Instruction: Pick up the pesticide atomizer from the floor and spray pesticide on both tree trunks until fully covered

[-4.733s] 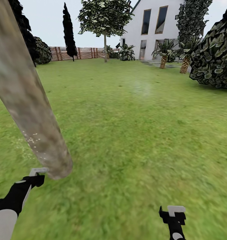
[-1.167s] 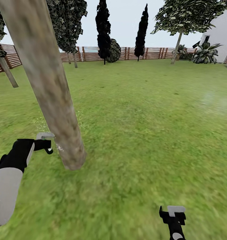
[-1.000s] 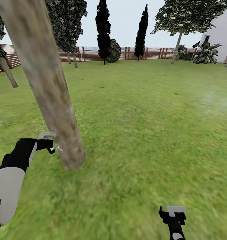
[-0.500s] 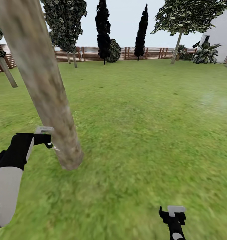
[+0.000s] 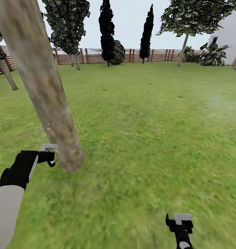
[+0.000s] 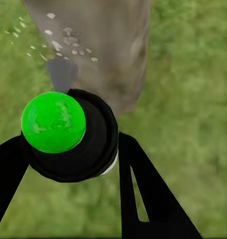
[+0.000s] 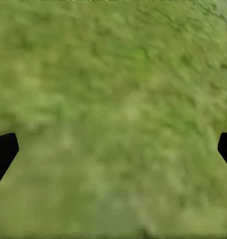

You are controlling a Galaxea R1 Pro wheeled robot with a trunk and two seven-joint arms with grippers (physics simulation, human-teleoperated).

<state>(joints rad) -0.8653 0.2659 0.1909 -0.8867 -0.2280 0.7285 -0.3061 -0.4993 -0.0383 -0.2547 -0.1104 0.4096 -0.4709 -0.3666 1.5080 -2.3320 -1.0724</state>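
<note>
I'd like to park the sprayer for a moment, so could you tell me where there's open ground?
Open grass runs from the tree trunk across to the right gripper and back to the fence. It is crowded at the trunk's base, where the left gripper holds the atomizer close against it.

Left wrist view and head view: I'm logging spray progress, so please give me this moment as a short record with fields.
setting: lawn, wooden fence behind
tree trunk: thick, mottled grey-tan, close at the robot's left
left pincer: beside the trunk's base, shut on a dark bottle
bottle: black body with a green round end facing the wrist camera
spray: pale specks on the bark
right pincer: low over grass, open, holding nothing
</note>
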